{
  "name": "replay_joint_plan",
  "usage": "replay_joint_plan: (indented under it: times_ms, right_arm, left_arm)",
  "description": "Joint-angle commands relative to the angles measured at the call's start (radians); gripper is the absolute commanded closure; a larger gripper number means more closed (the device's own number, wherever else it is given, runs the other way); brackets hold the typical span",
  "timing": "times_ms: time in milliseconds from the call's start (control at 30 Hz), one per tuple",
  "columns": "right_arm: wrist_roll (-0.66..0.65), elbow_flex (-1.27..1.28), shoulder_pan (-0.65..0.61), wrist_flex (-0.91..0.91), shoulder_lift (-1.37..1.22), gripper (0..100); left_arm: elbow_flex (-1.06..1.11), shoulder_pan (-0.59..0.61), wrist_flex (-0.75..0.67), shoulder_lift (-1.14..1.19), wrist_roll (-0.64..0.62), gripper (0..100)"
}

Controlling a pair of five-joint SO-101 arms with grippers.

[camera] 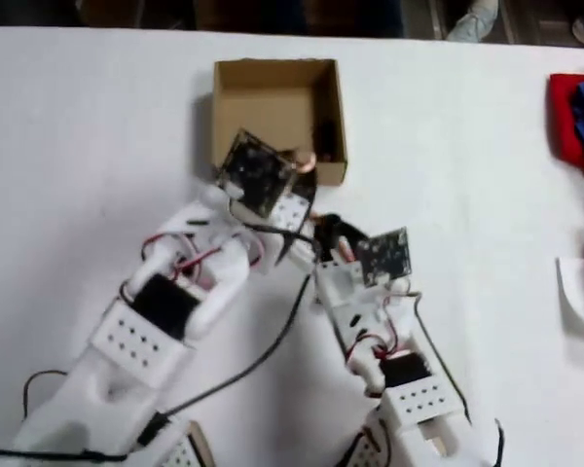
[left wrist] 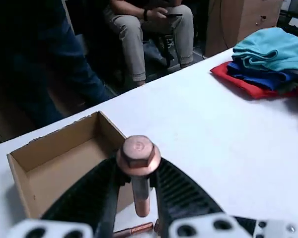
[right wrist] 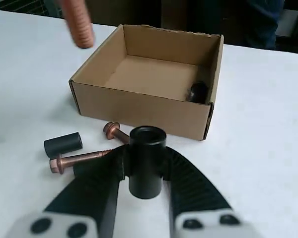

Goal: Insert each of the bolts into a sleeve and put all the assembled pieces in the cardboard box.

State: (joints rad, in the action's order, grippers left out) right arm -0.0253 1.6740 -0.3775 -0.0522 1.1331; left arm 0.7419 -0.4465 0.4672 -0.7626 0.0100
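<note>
While L gripper (left wrist: 137,176) pinched bolt (left wrist: 138,154) head-up by cardboard box (left wrist: 59,141), R gripper (right wrist: 145,166) clamped sleeve (right wrist: 147,144) upright, bore up, just before box. Step needed: tip centred over bore, axes parallel, slow descent w/o side push.

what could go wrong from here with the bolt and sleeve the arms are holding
1. The bolt hangs in the left jaws, apart from the sleeve in the right jaws; a tip that meets the rim off-centre may jam or twist loose.
2. A loose bolt, another bolt and a spare sleeve lie close ahead of the right jaws, before the cardboard box; a sweep could roll them away.
</note>
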Motion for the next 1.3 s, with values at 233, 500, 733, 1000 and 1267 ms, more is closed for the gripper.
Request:
replay_joint_plan:
  times_ms: [233,500,733,1000,1267]
  right_arm:
    - [-0.002,0.014,0.01,-0.076,0.024,97.7]
    - [-0.002,0.014,0.024,-0.077,0.018,97.7]
    - [-0.002,0.014,0.021,-0.077,0.021,97.7]
    - [-0.002,0.014,0.022,-0.077,0.024,97.7]
    - [-0.002,0.014,0.022,-0.077,0.024,97.7]
  left_arm:
    - [-0.32,-0.018,0.091,0.319,-0.18,97]
    - [-0.329,-0.081,0.18,0.25,-0.143,97]
    - [-0.329,-0.083,0.176,0.245,-0.144,97]
    - [-0.205,-0.083,0.092,0.247,-0.146,97]
    - [-0.136,-0.075,0.046,0.245,-0.269,97]
